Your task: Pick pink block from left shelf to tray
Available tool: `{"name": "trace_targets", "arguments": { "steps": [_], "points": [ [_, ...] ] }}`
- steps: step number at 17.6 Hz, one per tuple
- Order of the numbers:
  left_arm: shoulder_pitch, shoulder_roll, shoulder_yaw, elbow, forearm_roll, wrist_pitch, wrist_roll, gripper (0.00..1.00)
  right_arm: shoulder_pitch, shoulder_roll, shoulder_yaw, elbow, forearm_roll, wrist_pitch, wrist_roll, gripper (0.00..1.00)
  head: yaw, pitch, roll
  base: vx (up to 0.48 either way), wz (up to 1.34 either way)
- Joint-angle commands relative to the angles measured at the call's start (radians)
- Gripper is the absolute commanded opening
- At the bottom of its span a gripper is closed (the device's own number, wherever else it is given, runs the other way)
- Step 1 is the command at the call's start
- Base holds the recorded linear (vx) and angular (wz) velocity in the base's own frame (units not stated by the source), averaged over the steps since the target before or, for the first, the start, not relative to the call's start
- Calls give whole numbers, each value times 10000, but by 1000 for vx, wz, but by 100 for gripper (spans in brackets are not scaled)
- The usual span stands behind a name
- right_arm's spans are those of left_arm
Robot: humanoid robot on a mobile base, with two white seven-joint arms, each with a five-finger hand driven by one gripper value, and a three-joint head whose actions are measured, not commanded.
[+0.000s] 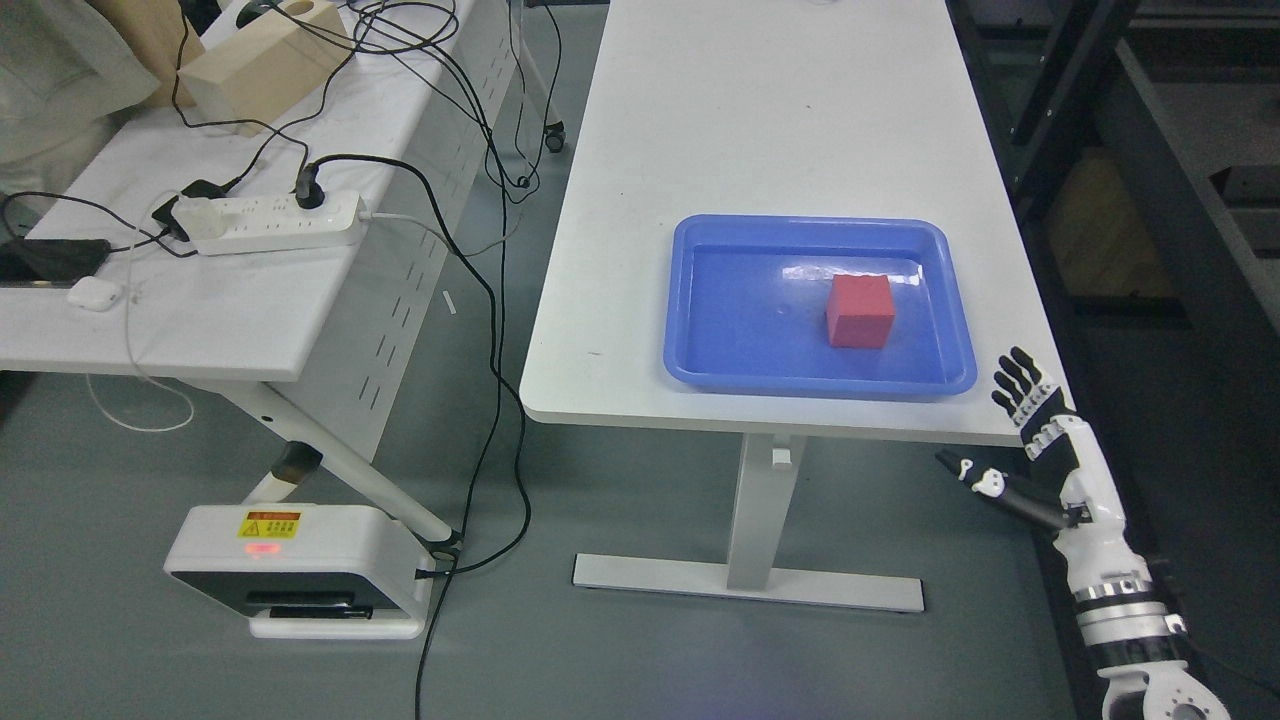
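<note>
Sitting flat in the blue tray (700, 300), right of centre, the pink block (860, 311) is a cube with no long axis. Right hand (1040, 440) hangs empty, fingers spread, beside the table (760, 120).

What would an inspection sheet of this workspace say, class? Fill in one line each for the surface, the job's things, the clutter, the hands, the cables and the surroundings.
Surface: white table, bare apart from the tray.
Job's things: pink block rests inside the blue tray, right of its middle; no shelf in view.
Clutter: on the side table, a power strip, a wooden block, a white earbud case.
Hands: right hand off the table's near right corner, fingers spread, holding nothing; left hand not in view.
Cables: black cables run from the side table down to the floor.
Surroundings: white device with a warning label on the grey floor; dark racking at right.
</note>
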Motion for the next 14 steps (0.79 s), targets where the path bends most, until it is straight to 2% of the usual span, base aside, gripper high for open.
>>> {"name": "trace_targets", "arguments": {
  "steps": [1,6,14],
  "points": [
    [320,175,0,-175,0,-5,-4,100,199,-361,-219,31,-163,56,124,100,0,0,0,-101,-102],
    [320,175,0,-175,0,-5,-4,100,460,-361,271,184,-25,56,139,100,0,0,0,-36,-163],
    [320,175,0,-175,0,-5,-4,100,614,-422,272,185,-25,-5,154,100,0,0,0,7,22]
  ]
}}
